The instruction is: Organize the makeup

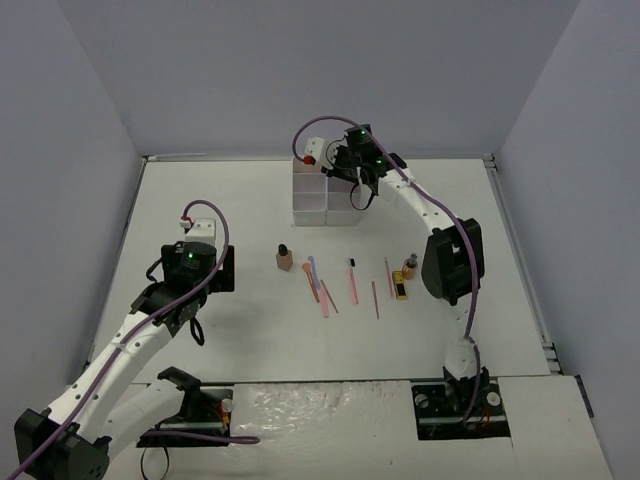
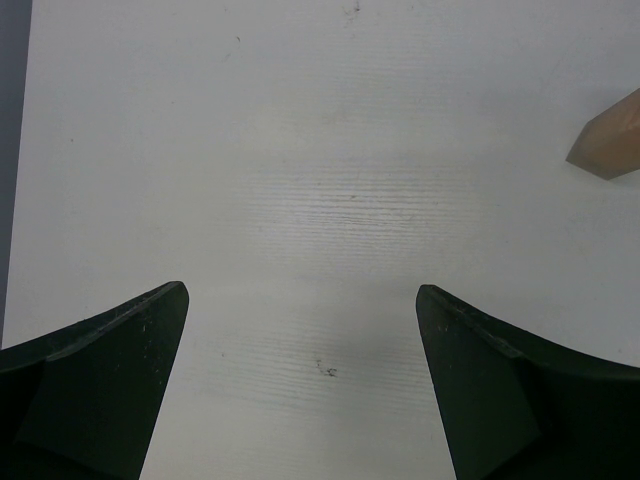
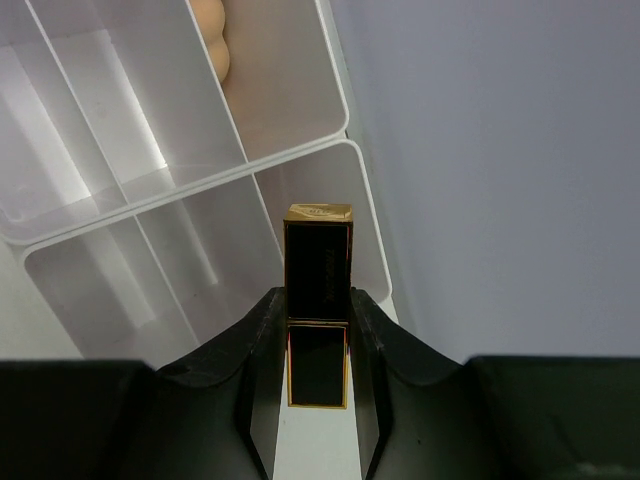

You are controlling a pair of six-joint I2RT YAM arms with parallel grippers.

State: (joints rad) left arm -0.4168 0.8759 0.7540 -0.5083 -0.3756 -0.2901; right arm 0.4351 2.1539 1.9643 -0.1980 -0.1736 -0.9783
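My right gripper is shut on a black-and-gold tube, held upright over the far right corner compartment of the white gridded box. A peach sponge lies in a far compartment. From above, that gripper hangs at the box's right side. On the table lie a tan bottle, thin pink, blue and brown sticks, another black-and-gold tube and a small bottle. My left gripper stands open over bare table, the tan bottle off to its right.
The grey side wall runs close on the left of my left gripper. The back wall stands just behind the box. The arm bases sit at the near table edge.
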